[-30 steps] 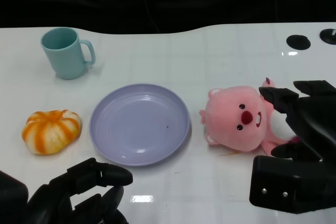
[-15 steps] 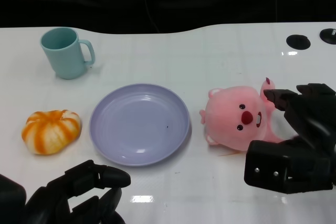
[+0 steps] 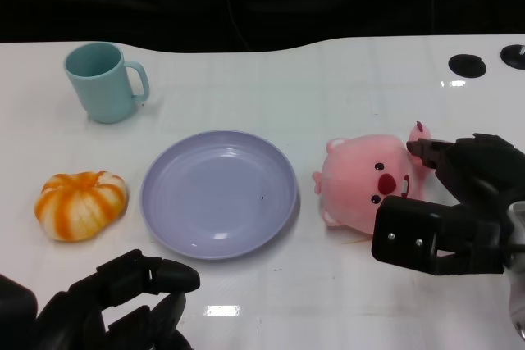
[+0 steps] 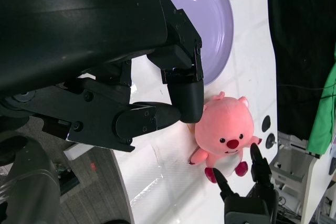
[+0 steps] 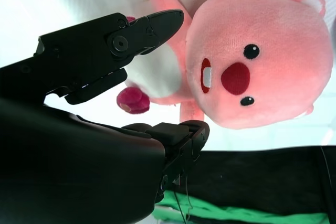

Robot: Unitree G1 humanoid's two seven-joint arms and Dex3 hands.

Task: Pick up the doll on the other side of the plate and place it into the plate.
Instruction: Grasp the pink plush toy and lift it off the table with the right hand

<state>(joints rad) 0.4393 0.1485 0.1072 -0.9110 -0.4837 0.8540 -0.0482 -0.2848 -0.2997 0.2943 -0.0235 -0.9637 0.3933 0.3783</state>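
**Inspector:** Since the earlier frame the right hand has advanced leftward and now brackets the pink doll's body. Nothing else has shifted.

**Clerk:** Left to right, please.

**Inspector:** Orange-striped bun at far left, teal mug behind it, left hand idle at the near edge, fingers loosely curled on nothing. Then the purple plate, bare, at centre of the white bench. The doll lies just beside the plate's right rim.

**Clerk:** Is it gripped?

**Inspector:** No. The fingers are apart either side of it, evidently positioned for closing. The doll remains on the bench.
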